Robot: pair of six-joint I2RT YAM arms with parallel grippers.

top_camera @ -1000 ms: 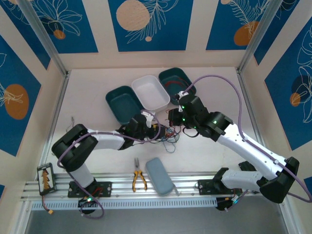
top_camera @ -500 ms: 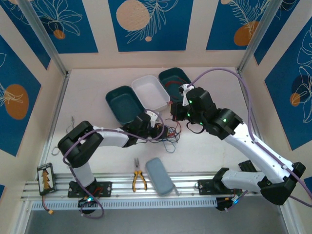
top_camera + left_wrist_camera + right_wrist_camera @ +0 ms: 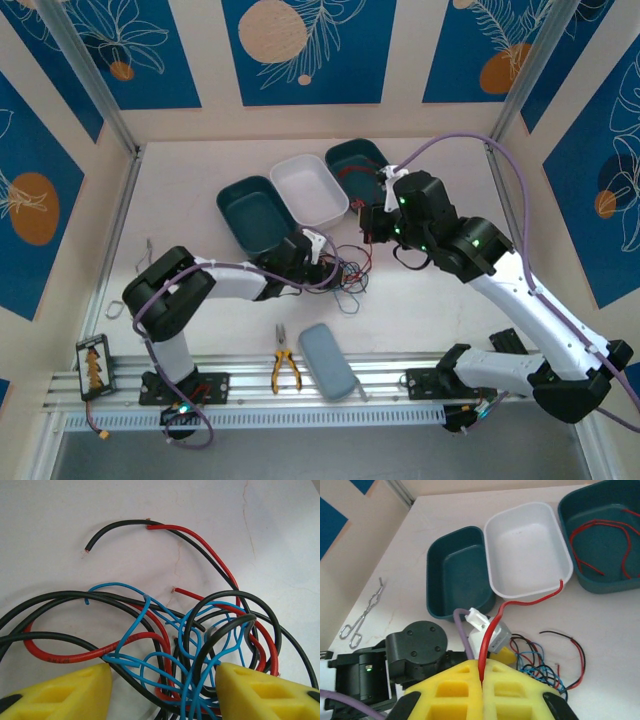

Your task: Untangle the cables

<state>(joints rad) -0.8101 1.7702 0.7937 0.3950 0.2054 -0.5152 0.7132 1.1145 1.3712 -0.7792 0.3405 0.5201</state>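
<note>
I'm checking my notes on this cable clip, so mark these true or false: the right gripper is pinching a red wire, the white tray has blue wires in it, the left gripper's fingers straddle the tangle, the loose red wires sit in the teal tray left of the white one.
The right gripper is pinching a red wire: true.
The white tray has blue wires in it: false. It is bare, and the blue wires are in the tangle.
The left gripper has its fingers on either side of the tangle: true.
The loose red wires sit in the teal tray left of the white one: false. They lie in the right teal tray.
</note>
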